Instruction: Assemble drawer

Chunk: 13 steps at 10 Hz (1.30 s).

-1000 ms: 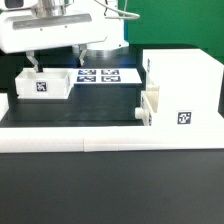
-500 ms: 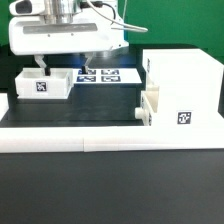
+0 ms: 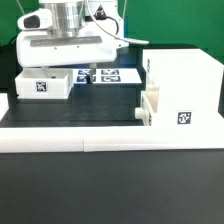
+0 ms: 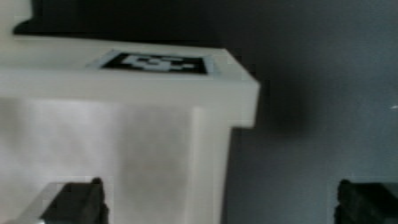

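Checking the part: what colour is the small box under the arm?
The small box is white with a black-and-white tag; clearest in the exterior view.

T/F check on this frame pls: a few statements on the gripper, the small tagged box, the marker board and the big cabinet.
1. The gripper has its jaws open. True.
2. The small box sits at the exterior view's right. False: it is at the exterior view's left, and the large cabinet is at the right.
3. The marker board lies between the small box and the large cabinet. True.
4. The small box is lifted off the table. False: it rests on the table, with the arm above it.
5. The large cabinet carries a tag on its front face. True.
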### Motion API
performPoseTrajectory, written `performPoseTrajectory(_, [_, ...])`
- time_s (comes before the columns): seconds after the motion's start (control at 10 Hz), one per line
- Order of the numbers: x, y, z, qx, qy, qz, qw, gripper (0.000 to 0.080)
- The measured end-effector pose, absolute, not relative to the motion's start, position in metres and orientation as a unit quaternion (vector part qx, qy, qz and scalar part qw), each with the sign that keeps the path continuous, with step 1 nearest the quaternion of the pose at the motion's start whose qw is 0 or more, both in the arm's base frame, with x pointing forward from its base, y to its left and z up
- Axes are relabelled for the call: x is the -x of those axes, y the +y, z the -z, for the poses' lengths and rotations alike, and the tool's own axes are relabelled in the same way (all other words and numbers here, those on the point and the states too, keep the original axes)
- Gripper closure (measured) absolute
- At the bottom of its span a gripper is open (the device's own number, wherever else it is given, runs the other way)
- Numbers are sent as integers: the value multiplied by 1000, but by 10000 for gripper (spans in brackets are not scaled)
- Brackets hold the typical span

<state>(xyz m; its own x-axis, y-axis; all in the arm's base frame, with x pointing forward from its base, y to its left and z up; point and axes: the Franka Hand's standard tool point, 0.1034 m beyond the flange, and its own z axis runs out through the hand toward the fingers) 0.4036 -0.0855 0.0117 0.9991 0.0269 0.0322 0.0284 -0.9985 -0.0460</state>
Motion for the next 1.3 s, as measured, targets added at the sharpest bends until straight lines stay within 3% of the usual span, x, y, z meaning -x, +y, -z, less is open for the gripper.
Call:
performPoseTrajectory(0.5, [-401, -86, -6, 999, -14, 25, 19, 150])
performPoseTrajectory(0.6, [-400, -86, -6, 999, -14, 27, 17, 248])
performPoseTrajectory(0.7, [-400, -85, -6, 999, -15, 27, 18, 248])
performPoseTrajectory(0.9, [-400, -85, -6, 999, -16, 27, 18, 579])
performPoseTrajectory(1.0, [-400, -85, -6, 999, -16, 27, 18, 579])
performPoseTrajectory(1.1, [-400, -85, -6, 999, -16, 27, 18, 735])
performPoseTrajectory(1.3, [-400, -85, -6, 999, -16, 27, 18, 761])
